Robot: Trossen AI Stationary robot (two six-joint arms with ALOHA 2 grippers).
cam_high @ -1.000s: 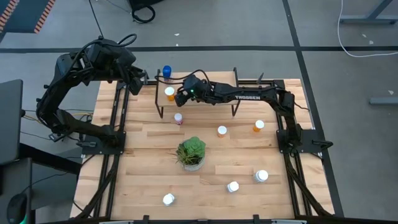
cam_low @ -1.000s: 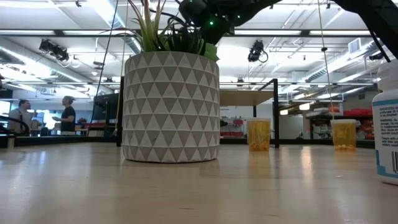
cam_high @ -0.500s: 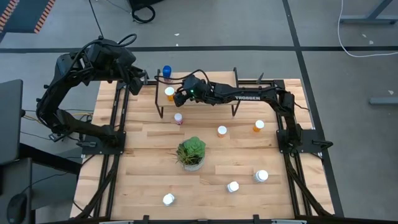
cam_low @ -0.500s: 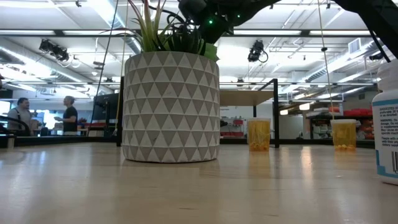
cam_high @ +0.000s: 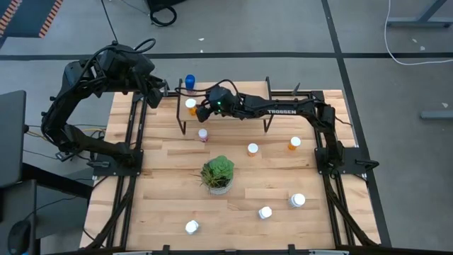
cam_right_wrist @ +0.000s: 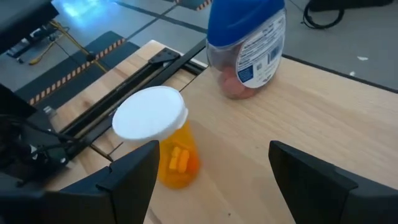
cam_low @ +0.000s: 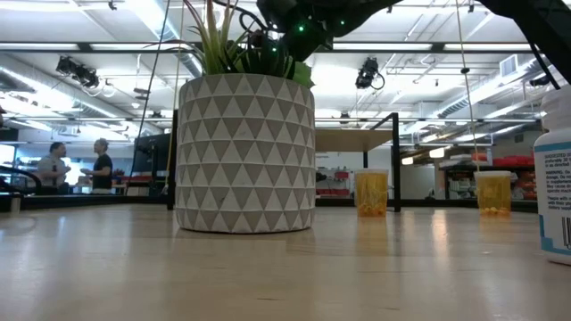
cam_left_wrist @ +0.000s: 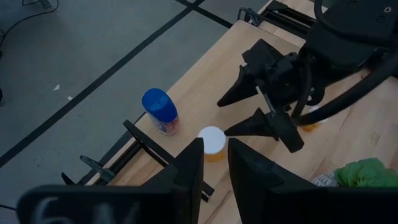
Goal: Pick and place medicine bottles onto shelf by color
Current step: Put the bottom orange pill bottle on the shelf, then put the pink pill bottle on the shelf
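Two medicine bottles stand on the shelf (cam_high: 233, 99), a small light-wood board on thin black legs at the far side of the table (cam_high: 163, 191). The orange bottle (cam_right_wrist: 163, 140) is a translucent amber cylinder under a wide white cap, with yellow tablets showing through its wall. Close by, nearer the shelf's far corner, stands the blue bottle (cam_right_wrist: 247, 46), blue-capped, with a clear body wrapped in a white printed label and pinkish contents at its base. The right gripper (cam_high: 200, 108) reaches across the shelf and hovers just beside the orange bottle, its jaws spread wide and holding nothing. The left gripper (cam_high: 161, 92) waits off the shelf's left end, above the table's edge; its jaws stand narrowly apart, empty. Six more white-capped bottles remain on the table: a pinkish one (cam_high: 203, 134) just before the shelf, two orange ones (cam_high: 294, 143) and three white ones (cam_high: 264, 212) toward the near edge, around a green potted plant (cam_high: 217, 173).
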